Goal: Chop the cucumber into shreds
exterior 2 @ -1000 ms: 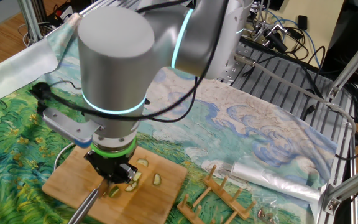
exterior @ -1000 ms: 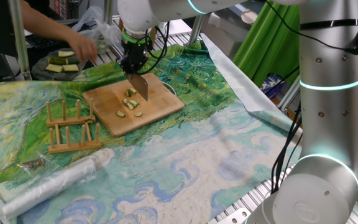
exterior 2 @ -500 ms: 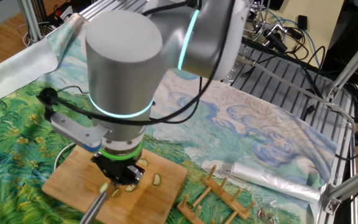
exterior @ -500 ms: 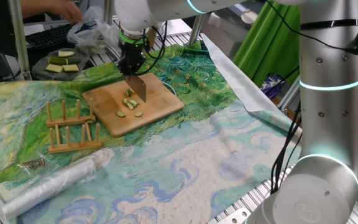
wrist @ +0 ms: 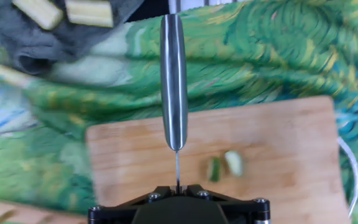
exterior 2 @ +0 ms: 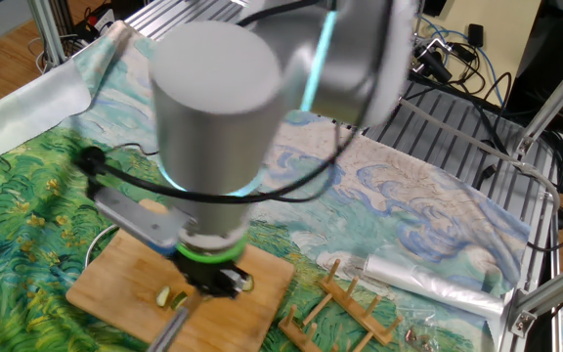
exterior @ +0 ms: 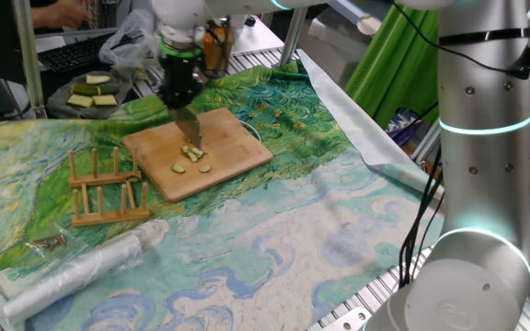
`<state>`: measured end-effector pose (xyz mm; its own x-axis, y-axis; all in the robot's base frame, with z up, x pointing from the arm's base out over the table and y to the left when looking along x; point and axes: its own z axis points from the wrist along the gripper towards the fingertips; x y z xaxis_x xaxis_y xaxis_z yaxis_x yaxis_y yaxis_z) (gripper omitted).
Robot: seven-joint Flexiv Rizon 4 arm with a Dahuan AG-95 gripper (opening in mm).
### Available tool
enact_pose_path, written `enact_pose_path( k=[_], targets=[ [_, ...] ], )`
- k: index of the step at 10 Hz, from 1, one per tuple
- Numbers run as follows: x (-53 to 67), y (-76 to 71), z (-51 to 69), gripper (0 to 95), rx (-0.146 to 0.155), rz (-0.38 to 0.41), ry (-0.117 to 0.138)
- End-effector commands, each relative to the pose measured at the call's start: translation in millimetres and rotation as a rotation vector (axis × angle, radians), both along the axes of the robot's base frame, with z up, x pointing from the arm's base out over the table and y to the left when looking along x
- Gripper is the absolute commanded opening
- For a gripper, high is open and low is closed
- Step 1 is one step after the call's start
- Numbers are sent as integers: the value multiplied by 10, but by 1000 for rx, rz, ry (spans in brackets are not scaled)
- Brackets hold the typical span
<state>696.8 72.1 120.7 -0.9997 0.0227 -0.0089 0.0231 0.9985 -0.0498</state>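
Knife (wrist: 173,87): we find it carried off the shreds (exterior: 192,158) toward the board (exterior: 237,152) edge.
Gripper (exterior: 178,103): jaws clamped tight on the knife.
Cucumber (wrist: 214,168): we judge cutting paused.

The silver arm reaches from the right edge of one fixed view to the upper left, its gripper (exterior: 178,99) pointing straight down with the jaws closed tight together.

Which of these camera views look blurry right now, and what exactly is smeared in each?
The other fixed view: the big grey arm is motion-smeared. Hand view: the painted cloth and wooden board are soft, while the knife stays sharp. One fixed view: mostly crisp, slight smear at the gripper.
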Motion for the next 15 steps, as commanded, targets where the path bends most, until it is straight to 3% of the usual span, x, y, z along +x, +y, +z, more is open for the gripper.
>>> enact_pose_path(
  k=[1, 3, 4, 7, 9, 12, 15],
  targets=[
    [-167, 250, 132, 0, 21, -59, 27],
    [-324, 445, 194, 0, 43, -130, 34],
    [-459, 570, 221, 0, 79, -186, 37],
    [-706, 771, 280, 0, 89, -240, 38],
    [-823, 822, 269, 0, 96, -248, 31],
    [-909, 844, 235, 0, 102, -267, 29],
    [-908, 846, 225, 0, 104, -267, 43]
  ],
)
